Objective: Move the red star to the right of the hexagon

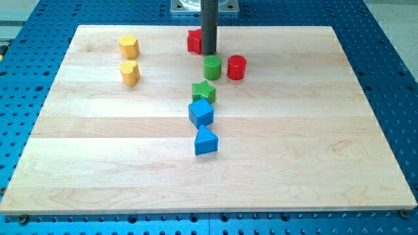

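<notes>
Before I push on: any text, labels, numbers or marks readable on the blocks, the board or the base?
None. The blocks, such as the red star beside my tip, are plain. The wooden board and the blue perforated base carry no print. The metal mount at the view's top shows no readable marking.

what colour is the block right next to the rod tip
Red. The red block sits just left of my tip, partly hidden, in the camera view.
</notes>
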